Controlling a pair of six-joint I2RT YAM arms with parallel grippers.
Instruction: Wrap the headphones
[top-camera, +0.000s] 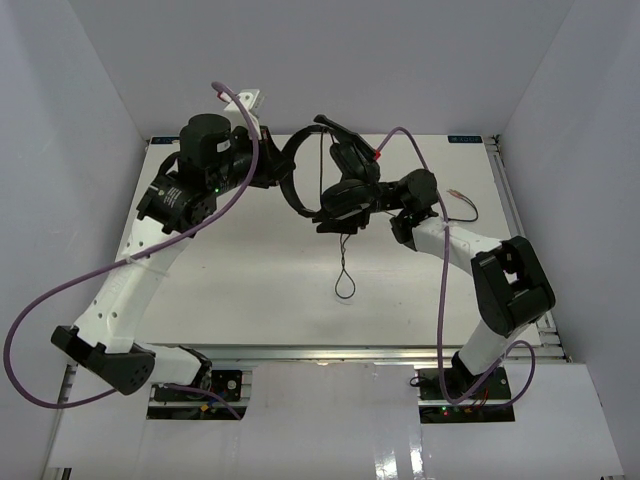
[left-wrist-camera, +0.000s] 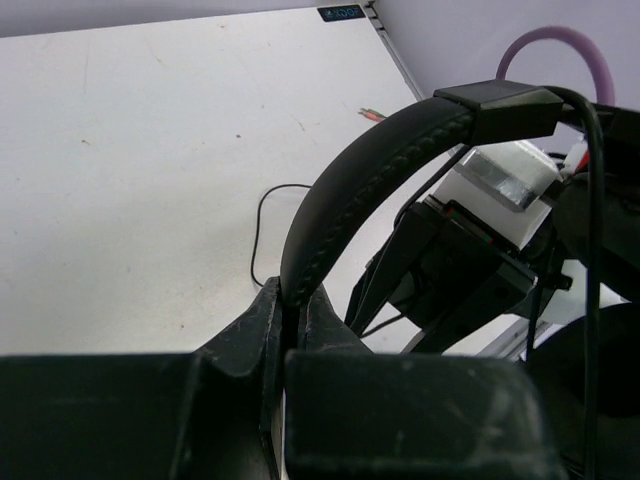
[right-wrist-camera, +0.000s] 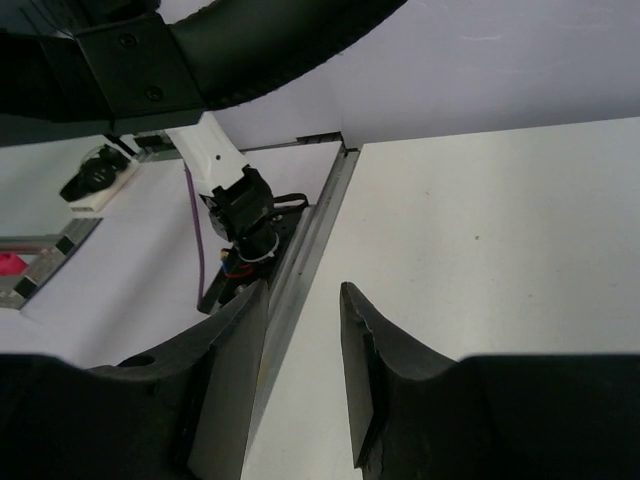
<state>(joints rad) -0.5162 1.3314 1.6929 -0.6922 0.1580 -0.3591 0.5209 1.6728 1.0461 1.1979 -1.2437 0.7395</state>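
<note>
The black headphones (top-camera: 297, 185) hang above the table's back middle. My left gripper (left-wrist-camera: 291, 305) is shut on their padded headband (left-wrist-camera: 345, 180), which arches up and to the right from between the jaws. In the top view the earcups (top-camera: 345, 195) hang right of the left gripper (top-camera: 272, 165). The thin cord drops from them into a loop (top-camera: 345, 283) on the table. A reddish plug tip (top-camera: 455, 190) lies at the back right. My right gripper (right-wrist-camera: 300, 300) is open with nothing between its fingers, and the headband (right-wrist-camera: 260, 40) passes above it.
Thick purple cables (top-camera: 405, 135) arc over both arms. White walls close in the table (top-camera: 240, 290) on three sides. A metal rail (right-wrist-camera: 310, 245) runs along the table's edge, with an arm base (right-wrist-camera: 240, 205) beyond it.
</note>
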